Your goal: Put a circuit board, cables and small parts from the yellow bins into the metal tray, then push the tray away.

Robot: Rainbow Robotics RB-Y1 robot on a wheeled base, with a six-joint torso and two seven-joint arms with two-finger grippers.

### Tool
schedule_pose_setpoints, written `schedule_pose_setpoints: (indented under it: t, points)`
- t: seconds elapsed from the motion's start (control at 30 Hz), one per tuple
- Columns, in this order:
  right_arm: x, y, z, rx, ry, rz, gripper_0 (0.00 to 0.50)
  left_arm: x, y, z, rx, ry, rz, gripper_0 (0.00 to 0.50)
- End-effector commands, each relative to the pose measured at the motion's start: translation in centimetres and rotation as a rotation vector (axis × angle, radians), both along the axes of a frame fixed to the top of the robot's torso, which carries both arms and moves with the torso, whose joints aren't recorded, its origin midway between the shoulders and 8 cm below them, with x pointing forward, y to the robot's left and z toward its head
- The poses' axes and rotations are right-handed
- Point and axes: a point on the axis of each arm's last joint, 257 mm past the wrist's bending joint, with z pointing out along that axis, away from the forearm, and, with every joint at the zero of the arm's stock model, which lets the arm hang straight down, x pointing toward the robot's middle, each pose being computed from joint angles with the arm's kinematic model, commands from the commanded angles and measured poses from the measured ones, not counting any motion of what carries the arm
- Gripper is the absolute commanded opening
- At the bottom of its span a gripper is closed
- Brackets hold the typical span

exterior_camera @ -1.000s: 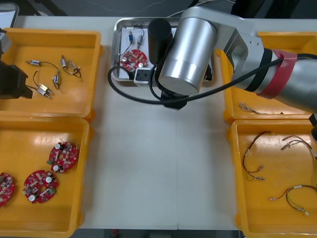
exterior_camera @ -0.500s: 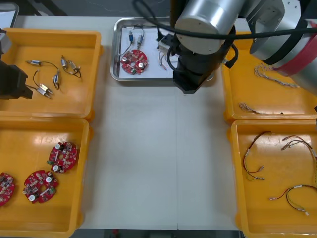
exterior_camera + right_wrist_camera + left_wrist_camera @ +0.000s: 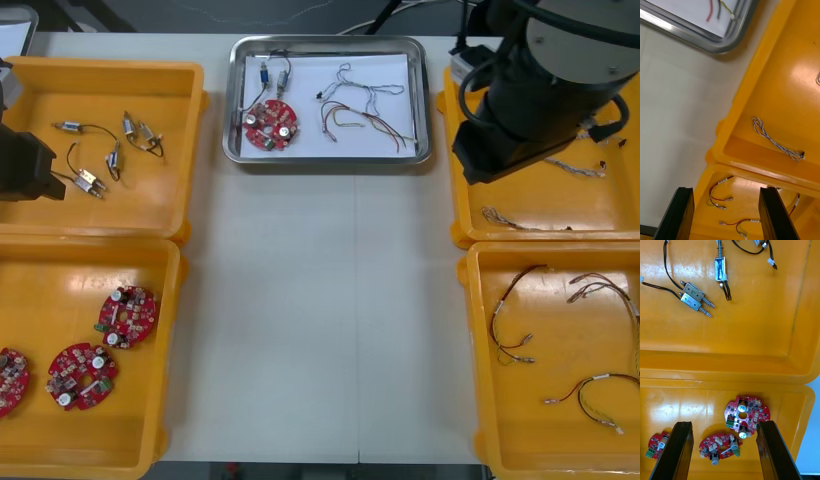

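- The metal tray (image 3: 328, 159) sat at the far middle of the table, its long axis running across from side to side. Inside lay a red circuit board (image 3: 270, 124), cables (image 3: 365, 110) and small metal parts (image 3: 273, 72).
- The right gripper (image 3: 726, 191) hung over the far right yellow bin (image 3: 540, 237), fingers spread with nothing between them. A twisted blue and white cable (image 3: 775, 144) lay in that bin ahead of the fingers.
- The tray's near right corner lay just beside that bin, toward the robot's left of the gripper. Judgement: the tray looked loaded and the right arm was the nearer one for the push.
- The left gripper (image 3: 724, 423) was parked over the left-side bins, fingers apart and empty, well apart from the tray.
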Motion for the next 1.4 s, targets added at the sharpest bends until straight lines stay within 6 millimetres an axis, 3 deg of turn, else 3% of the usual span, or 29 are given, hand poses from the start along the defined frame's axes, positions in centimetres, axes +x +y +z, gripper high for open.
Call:
schedule_pose_setpoints:
  t: [0.03, 0.4, 0.73, 0.93, 1.4]
  points:
    - [-1.5, -5.3, 1.0, 0.049, -0.035, -0.152, 0.5, -0.2, 2.0, 1.4, 0.079, -0.018, -0.041, 0.5]
    - [-5.1, -13.1, 0.5, 0.134, -0.067, -0.323, 0.5, -0.2, 2.0, 1.4, 0.079, -0.018, -0.041, 0.5]
    - [-6.5, -17.3, 0.7, 0.206, -0.097, -0.446, 0.5, -0.2, 2.0, 1.4, 0.079, -0.018, -0.041, 0.5]
    - [-7.3, -18.6, 0.1, 0.224, -0.091, -0.486, 0.5, -0.2, 2.0, 1.4, 0.079, -0.018, -0.041, 0.5]
    - [-8.5, -18.9, -3.2, 0.229, -0.071, -0.491, 0.5, -0.2, 2.0, 1.4, 0.079, -0.018, -0.041, 0.5]
